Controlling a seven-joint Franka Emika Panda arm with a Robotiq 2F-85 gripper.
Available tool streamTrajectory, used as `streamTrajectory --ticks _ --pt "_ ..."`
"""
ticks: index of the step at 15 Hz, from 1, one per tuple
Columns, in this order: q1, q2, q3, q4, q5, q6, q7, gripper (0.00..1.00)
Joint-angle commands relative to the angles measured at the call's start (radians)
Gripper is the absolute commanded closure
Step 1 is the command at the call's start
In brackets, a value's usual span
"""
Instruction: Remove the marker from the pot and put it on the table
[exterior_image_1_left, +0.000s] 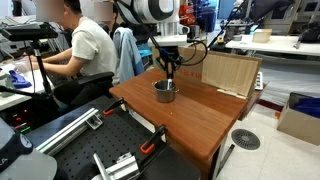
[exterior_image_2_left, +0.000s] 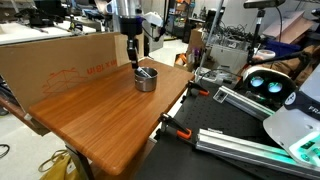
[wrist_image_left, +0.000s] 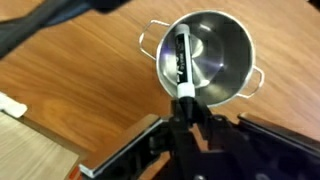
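Gripper (wrist_image_left: 186, 108), jaws closed on the near end of the marker (wrist_image_left: 182, 60) lying in the pot (wrist_image_left: 225, 45) on the table (wrist_image_left: 95, 70): an end-only grip may let the marker pivot, slip back, or tip the pot.

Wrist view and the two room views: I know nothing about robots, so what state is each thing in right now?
the marker: inside the pot, leaning on its rim, not yet on the table.
the pot: upright, lidless, standing on the table.
the gripper: low over the pot, shut on the marker's end.
the table: carries the pot.
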Motion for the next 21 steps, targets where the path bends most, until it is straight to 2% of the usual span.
streamTrajectory --ticks 1,6,12,18,21 --pt "-0.016 -0.062 -0.002 -0.014 -0.009 0.013 0.033 0.95" --pt "-0.025 -0.189 -0.024 -0.041 -0.011 0.025 0.081 0.95" --pt "-0.076 -0.309 -0.082 -0.120 0.031 0.056 0.072 0.95" --pt "-0.127 -0.281 -0.108 -0.192 0.190 0.073 -0.009 0.95" --pt "-0.144 -0.235 -0.120 -0.213 0.199 0.071 -0.001 0.95"
